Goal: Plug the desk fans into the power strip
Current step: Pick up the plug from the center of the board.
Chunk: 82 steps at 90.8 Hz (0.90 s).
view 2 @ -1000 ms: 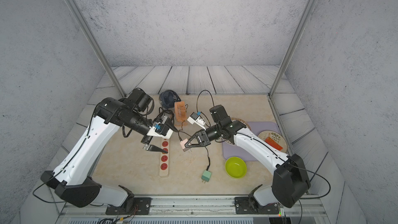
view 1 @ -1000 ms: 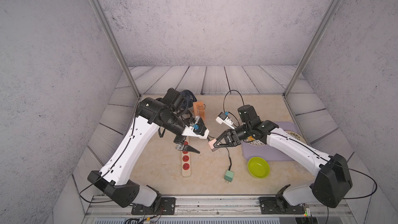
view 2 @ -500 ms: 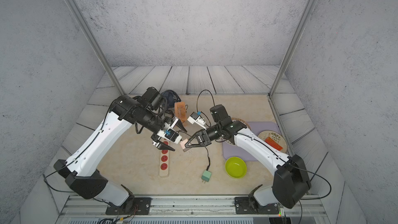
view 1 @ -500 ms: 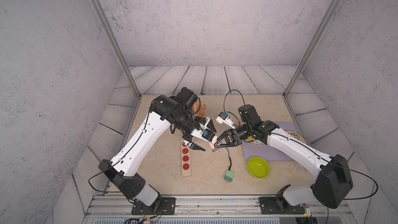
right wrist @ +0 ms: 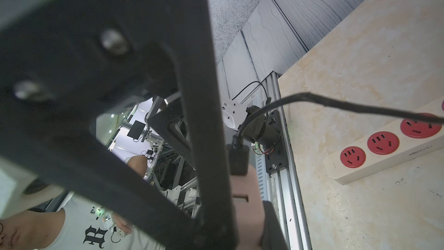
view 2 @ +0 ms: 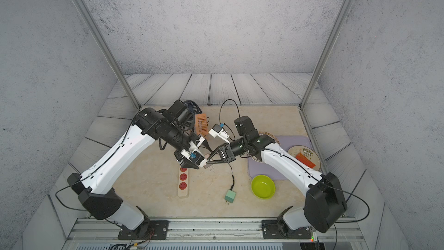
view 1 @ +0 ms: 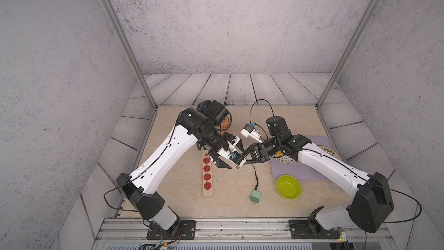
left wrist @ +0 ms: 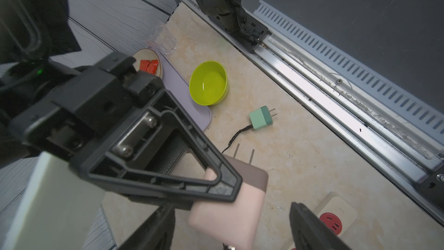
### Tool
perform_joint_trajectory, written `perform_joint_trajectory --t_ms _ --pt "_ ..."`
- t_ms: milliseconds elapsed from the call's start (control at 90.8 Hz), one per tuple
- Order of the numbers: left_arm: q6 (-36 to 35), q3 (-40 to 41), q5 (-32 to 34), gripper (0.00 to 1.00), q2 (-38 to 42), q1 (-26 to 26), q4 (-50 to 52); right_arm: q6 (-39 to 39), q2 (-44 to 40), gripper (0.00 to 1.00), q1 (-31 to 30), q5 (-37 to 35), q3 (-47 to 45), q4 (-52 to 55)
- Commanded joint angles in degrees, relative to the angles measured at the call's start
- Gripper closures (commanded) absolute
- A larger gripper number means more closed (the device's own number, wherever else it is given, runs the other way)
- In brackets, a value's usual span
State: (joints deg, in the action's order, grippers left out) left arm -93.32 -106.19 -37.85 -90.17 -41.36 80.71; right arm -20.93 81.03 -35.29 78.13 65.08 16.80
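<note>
Pink plug (left wrist: pixel 230 210), prob. in R gripper (view 2: pixel 208 161)

Power strip (view 1: pixel 207 176) lies on table (view 1: pixel 185 196) left of centre, running front to back. Loose adapter (view 1: pixel 254 196) right of its near end. Bowl (view 1: pixel 288 186) further right, at mat's (view 1: pixel 305 173) front edge. Fan (view 2: pixel 191 105) back-left, behind left arm. Fan plug (left wrist: pixel 228 203) off table, just right of strip's far end, in right gripper (view 2: pixel 208 161) fingers.

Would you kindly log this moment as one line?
right end effector: shut on pink plug | left end effector: open around pink plug | power strip: sockets empty
</note>
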Motion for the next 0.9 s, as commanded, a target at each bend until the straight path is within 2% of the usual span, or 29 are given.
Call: perform_joint_trajectory --t_ms 0,539,671,804,892 --pt "-1.2 1.4 1.6 0.22 -0.6 -0.5 0.2 0.4 -1.1 1.00 0.0 2.8 0.5 -1.4" --pt "-0.5 1.2 3.2 0.42 -1.0 -1.4 -1.2 2.1 -0.8 1.00 0.1 2.6 0.2 -0.1" --pt "0.5 0.8 3.4 0.51 -1.1 -1.5 -1.6 2.4 -1.1 1.00 0.2 2.6 -0.4 -0.4" --pt "1.8 0.9 4.2 0.56 -1.1 -1.5 -3.0 2.2 -1.1 1.00 0.4 1.2 -0.7 -0.3" --pt "4.3 0.8 4.3 0.59 -0.9 -1.5 -4.5 2.1 -1.3 0.93 1.0 0.1 -1.1 -0.6"
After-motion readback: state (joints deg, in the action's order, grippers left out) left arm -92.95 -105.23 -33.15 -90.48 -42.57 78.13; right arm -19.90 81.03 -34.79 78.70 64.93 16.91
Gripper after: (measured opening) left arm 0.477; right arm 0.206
